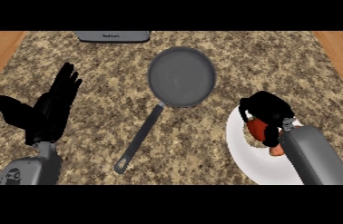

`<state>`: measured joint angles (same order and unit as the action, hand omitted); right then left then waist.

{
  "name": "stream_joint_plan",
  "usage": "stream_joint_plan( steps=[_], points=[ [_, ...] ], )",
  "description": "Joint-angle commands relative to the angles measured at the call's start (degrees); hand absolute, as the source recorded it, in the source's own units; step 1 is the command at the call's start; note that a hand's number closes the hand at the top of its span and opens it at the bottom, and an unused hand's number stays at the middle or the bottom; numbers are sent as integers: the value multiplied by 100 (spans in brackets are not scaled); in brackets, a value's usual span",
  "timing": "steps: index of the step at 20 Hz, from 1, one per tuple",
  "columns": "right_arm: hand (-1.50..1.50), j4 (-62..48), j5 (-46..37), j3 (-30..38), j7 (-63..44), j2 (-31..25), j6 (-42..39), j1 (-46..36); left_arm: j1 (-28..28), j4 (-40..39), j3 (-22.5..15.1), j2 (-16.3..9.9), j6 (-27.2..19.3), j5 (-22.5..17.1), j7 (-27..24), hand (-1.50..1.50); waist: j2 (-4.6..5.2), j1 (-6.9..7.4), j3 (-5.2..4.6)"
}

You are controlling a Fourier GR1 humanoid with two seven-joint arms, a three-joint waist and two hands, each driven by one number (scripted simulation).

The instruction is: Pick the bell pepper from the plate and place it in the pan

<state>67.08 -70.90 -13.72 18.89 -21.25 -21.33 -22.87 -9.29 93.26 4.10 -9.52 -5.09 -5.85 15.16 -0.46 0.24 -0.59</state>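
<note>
Right, the right hand is curling over the bell pepper on the white plate, fingers and thumb wrapping round it from above, so the pick is underway but nothing looks lifted clear of the plate yet. The left hand is resting open at the view's left, fingers up, well apart from everything.

Now the risks, as I'm judging them. The pepper is sitting near the plate's upper left rim, and the hand is hiding most of it, so the hold may be catching only part of a rounded, smooth body; it could be squirting out sideways as the fingers close or as the lift begins. The plate could also be dragged along if fingertips are hooking its rim. Then there is the carry: the pan is lying up and to the left, its long handle pointing down toward the robot, away from the plate. A low, sweeping transfer could be clipping the near rim and spinning the pan.

As for looks, the pepper is showing red-orange, glossy, mostly covered, with a separate orange item peeking out lower down beside the forearm.
</note>
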Motion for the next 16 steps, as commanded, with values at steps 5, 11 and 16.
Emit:
stream_joint_plan(
  steps=[5, 11, 16],
  points=[
    [150, -268, 122, 351, 411, 105, 388, 124, -276, -482, 177, -51, 84, 57, -225, 0, 53, -34, 59],
    [150, 7, -24, 776, -3041, 2065, 109, -495, -17, -132, 38, -46, 284, -82, -133, 0, 67, 216, 40],
    [150, 114, -251, 999, -4658, 2106, 627, -1219, -78, -138, -97, 13, 342, -67, -130, 0, 55, 541, 17]
  ],
)
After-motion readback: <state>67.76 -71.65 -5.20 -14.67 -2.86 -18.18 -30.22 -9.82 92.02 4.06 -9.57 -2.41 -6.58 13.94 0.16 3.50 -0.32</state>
